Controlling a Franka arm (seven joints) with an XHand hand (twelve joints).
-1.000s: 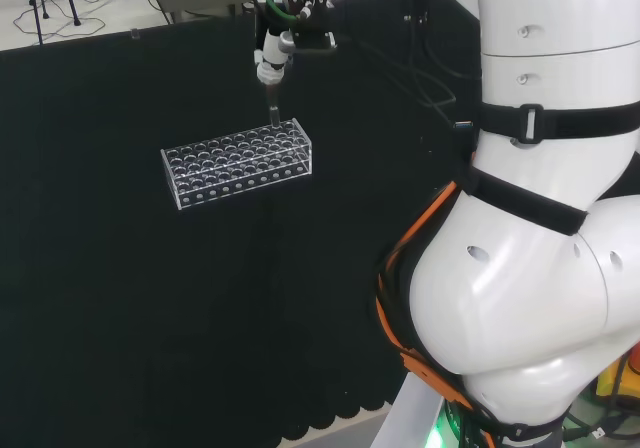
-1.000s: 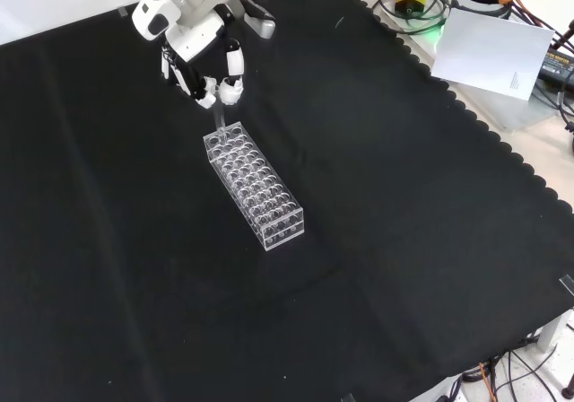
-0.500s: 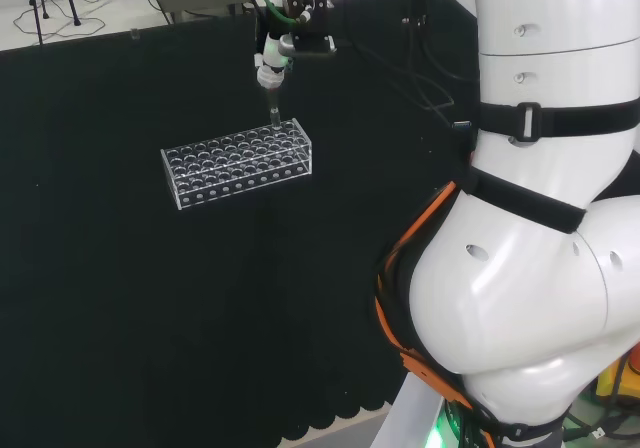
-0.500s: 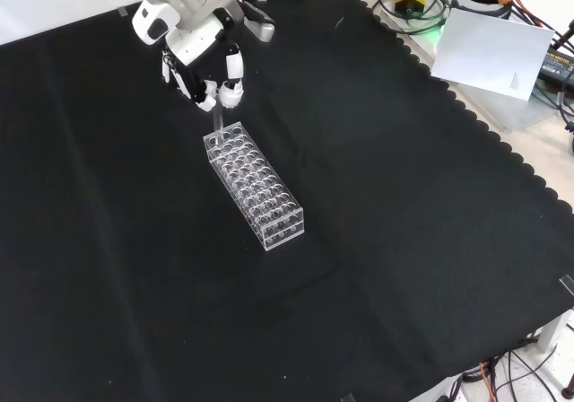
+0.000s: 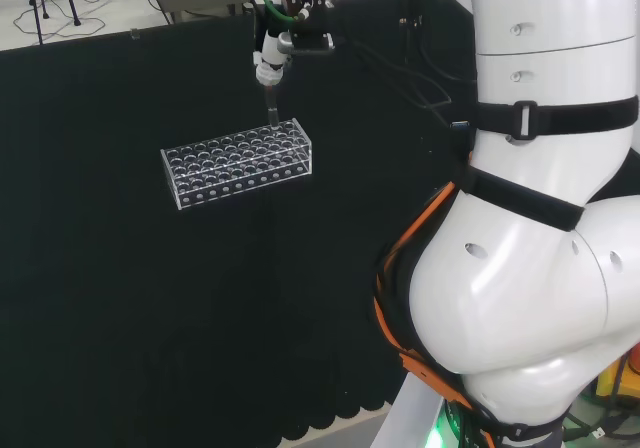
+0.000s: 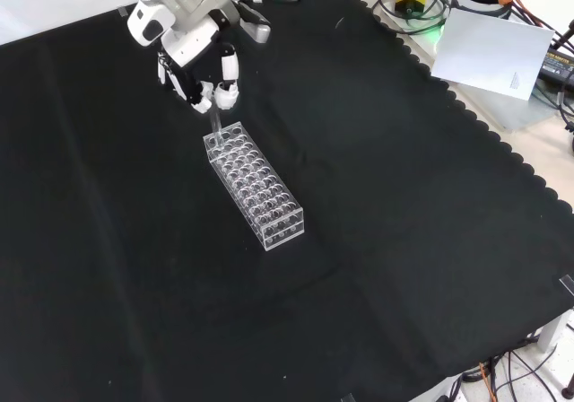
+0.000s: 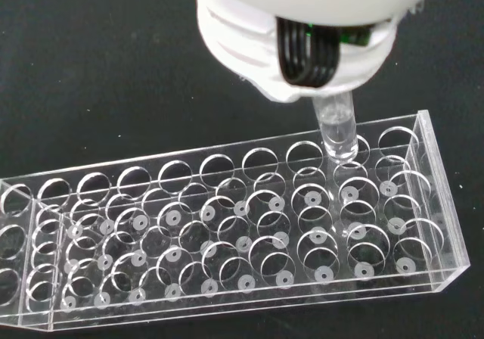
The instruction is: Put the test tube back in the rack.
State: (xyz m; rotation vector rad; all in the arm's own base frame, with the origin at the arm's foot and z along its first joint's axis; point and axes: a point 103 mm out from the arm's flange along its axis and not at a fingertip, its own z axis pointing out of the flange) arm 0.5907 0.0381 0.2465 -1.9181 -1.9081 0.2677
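Pinching the test tube (image 7: 337, 131) upright, our hand (image 6: 199, 81) hangs above the rack (image 6: 256, 185) end; holes beneath stand clear, though we cannot discern the tube's tip depth.

The hand (image 6: 193, 61) has barely moved since a second ago; in the head view it sits about as high above the rack (image 5: 237, 161). The tube (image 6: 214, 124) pinched in its fingers (image 6: 227, 88) has stayed with it, so about the same length still shows between the fingers and the rack's end row, with its tip at a hole (image 7: 344, 151) there.
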